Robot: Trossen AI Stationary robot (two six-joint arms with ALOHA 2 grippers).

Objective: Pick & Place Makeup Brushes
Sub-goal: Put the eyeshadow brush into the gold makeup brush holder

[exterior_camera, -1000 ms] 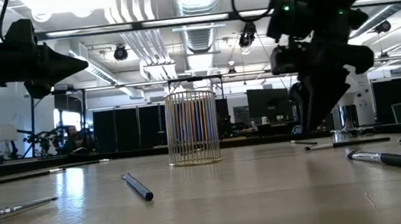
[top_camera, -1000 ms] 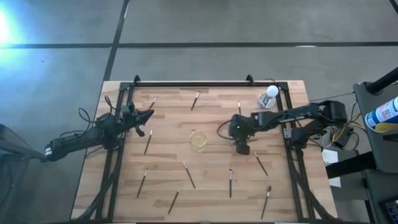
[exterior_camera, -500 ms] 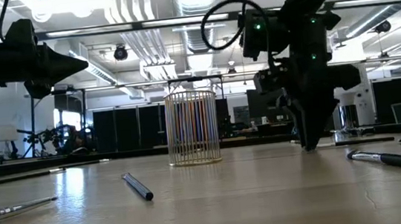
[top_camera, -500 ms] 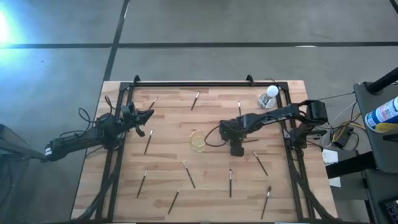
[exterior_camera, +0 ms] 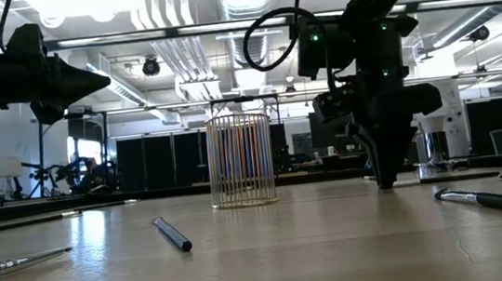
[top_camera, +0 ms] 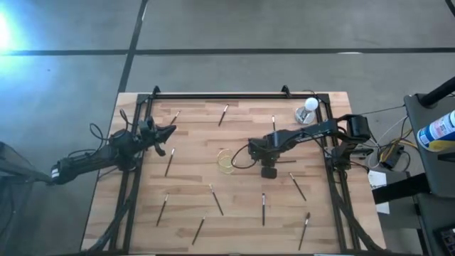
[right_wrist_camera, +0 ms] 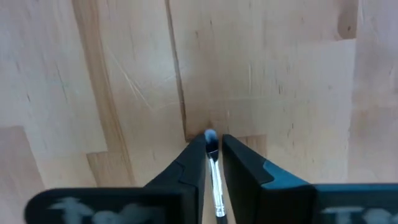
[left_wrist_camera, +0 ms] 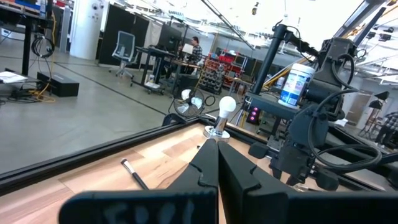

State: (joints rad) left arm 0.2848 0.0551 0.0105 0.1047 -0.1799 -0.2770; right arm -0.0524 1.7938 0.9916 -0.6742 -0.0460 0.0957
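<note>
Many thin dark makeup brushes (top_camera: 170, 162) lie flat, spread well apart over the pale wooden worktop (top_camera: 192, 142). Some have paler ends. One thin brush with a silver neck and a pale blue tip (right_wrist_camera: 212, 163) is pinched in the right pincer (right_wrist_camera: 213, 148), its tip pointing along the wood.

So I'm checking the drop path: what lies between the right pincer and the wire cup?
Only bare wood. In the high view, no brush lies between the right pincer, shut on a brush, and the wire cup.
</note>
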